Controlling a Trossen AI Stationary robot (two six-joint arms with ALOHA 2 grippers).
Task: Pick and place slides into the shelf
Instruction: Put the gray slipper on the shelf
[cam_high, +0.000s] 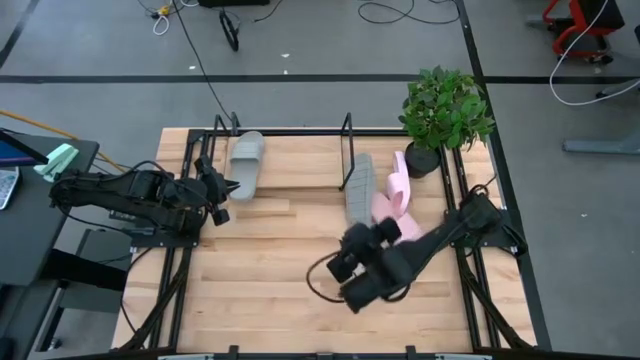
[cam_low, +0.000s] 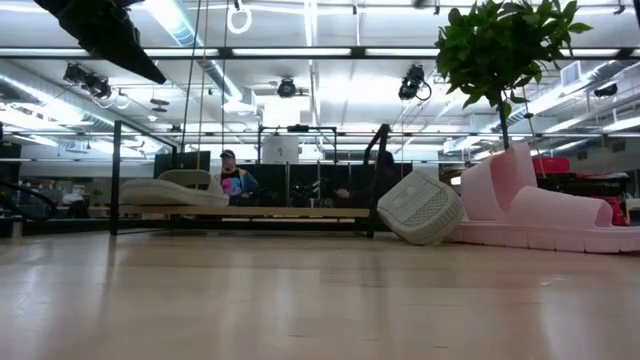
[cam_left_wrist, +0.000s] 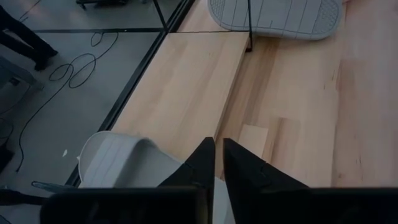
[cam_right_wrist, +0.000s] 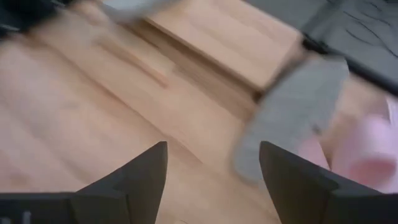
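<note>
One grey slide lies on the shelf near the shelf's left end. A second grey slide stands tilted on its edge, leaning against the shelf's right looped end. Two pink slides lie just right of it, one propped up on the other. My left gripper hangs shut above the near end of the first grey slide, with nothing between its fingers. My right gripper is open over the bare table, near the second grey slide.
A potted plant stands at the table's far right corner, behind the pink slides. Black arm-mount rails run along both table sides. A person shows in the room beyond. Bare wood fills the table's middle and near part.
</note>
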